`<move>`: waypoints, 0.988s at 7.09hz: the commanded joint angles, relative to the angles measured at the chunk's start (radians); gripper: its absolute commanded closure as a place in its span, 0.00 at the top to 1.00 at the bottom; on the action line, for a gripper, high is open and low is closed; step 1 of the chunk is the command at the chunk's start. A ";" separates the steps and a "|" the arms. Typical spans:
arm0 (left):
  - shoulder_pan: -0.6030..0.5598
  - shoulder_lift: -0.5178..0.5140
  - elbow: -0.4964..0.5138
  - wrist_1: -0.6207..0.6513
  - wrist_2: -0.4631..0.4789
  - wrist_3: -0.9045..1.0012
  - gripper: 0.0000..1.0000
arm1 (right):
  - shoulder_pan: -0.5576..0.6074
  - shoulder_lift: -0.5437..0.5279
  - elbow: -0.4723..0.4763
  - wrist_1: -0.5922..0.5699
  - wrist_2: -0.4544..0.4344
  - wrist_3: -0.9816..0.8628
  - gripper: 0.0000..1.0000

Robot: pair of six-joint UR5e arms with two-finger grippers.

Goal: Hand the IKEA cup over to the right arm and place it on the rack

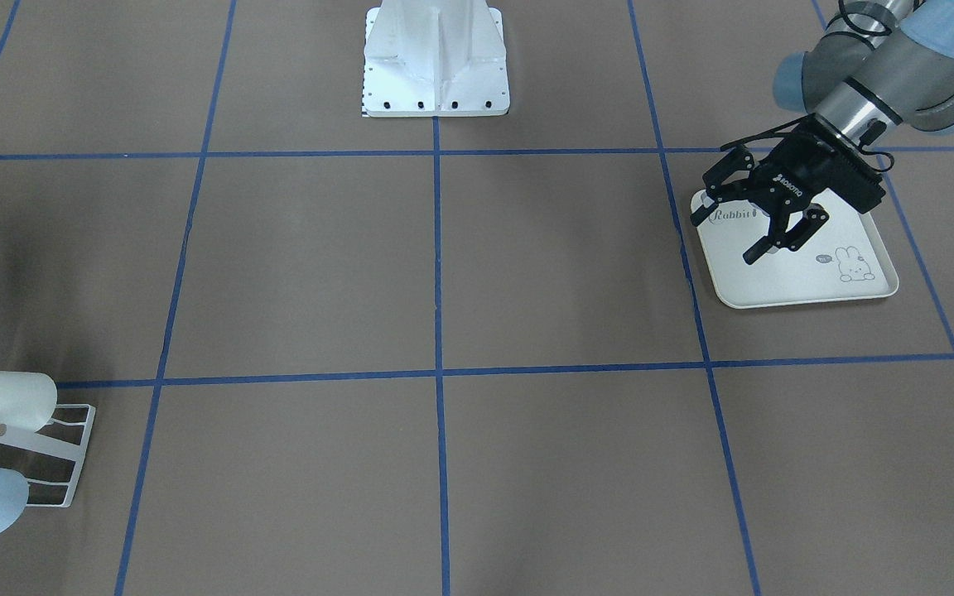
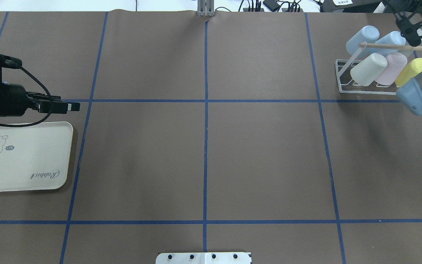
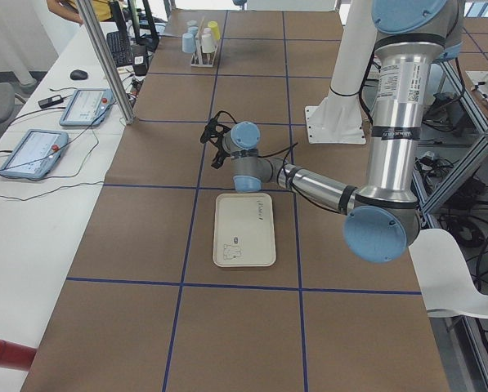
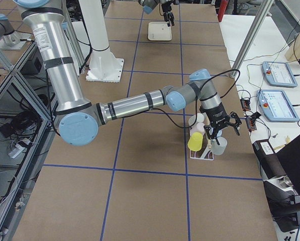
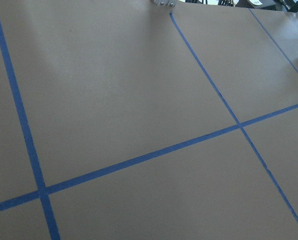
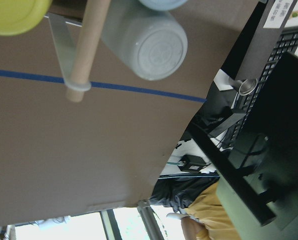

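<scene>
- Rack, taken as the landmark: six cups lie tilted on its bars under the wooden rod. No cup is anywhere else on the table.
- Light-blue cup, in the rack's outer row, is likely the task's cup. It is seated, and its long axis slants base-up toward the claw above.
- Right gripper is just above that row, fingers spread and holding nothing. It is by far the nearer claw.
- My read: placing is done. The retreat should go up and clear of the rod.
- Well apart from the rack, the left gripper hovers wide and empty beside the bare rabbit tray.
</scene>
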 commanded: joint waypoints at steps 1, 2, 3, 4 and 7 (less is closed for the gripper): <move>0.000 0.001 0.000 -0.001 0.000 0.002 1.00 | 0.137 -0.145 0.081 0.018 0.275 0.258 0.99; 0.000 0.001 0.000 -0.001 0.000 0.002 1.00 | 0.174 -0.164 0.082 0.018 0.393 0.408 0.99; 0.000 0.003 0.000 -0.001 0.000 0.002 1.00 | 0.179 -0.189 0.083 0.018 0.438 0.578 0.99; -0.002 0.003 -0.002 -0.001 0.002 0.000 1.00 | 0.180 -0.239 0.114 0.025 0.470 0.820 0.99; -0.005 0.007 -0.002 0.003 0.002 0.011 1.00 | 0.180 -0.406 0.128 0.116 0.513 1.349 0.99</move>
